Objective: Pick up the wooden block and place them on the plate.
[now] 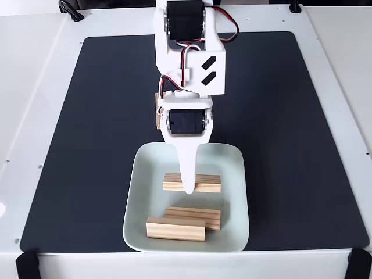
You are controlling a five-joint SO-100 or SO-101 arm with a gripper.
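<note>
White claw (pixel 189 189) pointing down over plate (pixel 232 157) (touching wooden block (pixel 206 183)).

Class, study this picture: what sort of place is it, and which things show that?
Probably a hobby robotics workbench: a white table with a black mat, a small white robot arm, and a plate holding wooden blocks.
</note>
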